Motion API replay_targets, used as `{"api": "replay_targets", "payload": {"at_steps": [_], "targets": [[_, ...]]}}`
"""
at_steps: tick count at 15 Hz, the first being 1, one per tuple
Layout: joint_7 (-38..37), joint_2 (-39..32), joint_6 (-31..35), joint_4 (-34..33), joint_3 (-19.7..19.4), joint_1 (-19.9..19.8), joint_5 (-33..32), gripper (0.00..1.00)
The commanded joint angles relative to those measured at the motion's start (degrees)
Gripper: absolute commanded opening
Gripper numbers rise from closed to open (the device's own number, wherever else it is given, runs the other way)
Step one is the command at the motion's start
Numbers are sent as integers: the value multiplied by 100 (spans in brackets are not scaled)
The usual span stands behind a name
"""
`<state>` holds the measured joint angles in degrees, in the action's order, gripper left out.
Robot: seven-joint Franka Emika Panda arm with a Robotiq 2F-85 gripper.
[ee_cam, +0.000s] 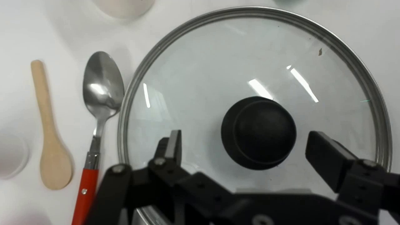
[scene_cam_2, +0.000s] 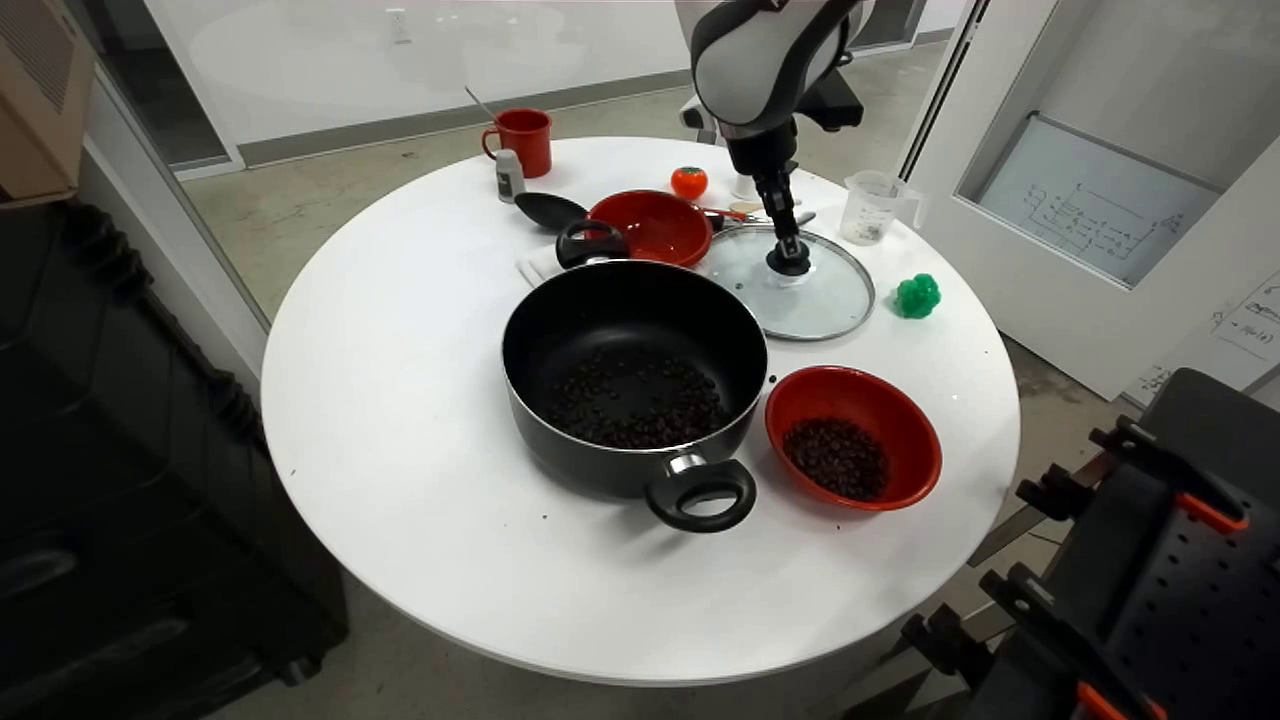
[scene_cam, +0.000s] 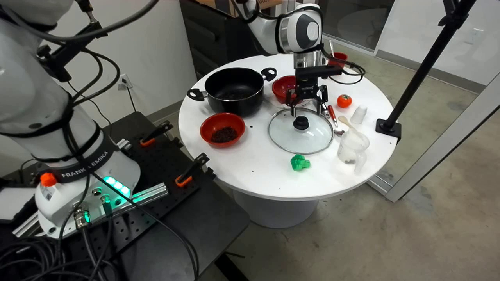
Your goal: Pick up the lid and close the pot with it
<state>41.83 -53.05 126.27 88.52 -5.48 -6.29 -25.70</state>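
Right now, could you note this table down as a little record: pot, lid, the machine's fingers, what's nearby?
pot: black, uncovered, dark bits inside
lid: clear glass, lying on the table, knob up
fingers: open, one on each side of the knob in the wrist view, gaps showing
red bowl: beside the pot, similar bits inside
near the lid: red-handled spoon, wooden spoon
likely next: gripping the knob
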Motion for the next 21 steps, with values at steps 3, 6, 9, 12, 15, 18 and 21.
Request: {"api": "replay_targets", "payload": {"at_steps": [3,6,9,12,15,18,21], "targets": [[-41,-407,-351,-487,-59,63,-91,91],[-20,-483,-396,-560,-53,65,-107,64],[16,-497,-521,-613,-36,69,-104,42],[61,-441,-606,-636,-9,69,-113,26],[54,-274,-783,-524,5,83,-63,26],[-44,-114,-1007,-411,-34,142,-92,26],[-115,29,-1220,-331,-57,189,-134,26]]}}
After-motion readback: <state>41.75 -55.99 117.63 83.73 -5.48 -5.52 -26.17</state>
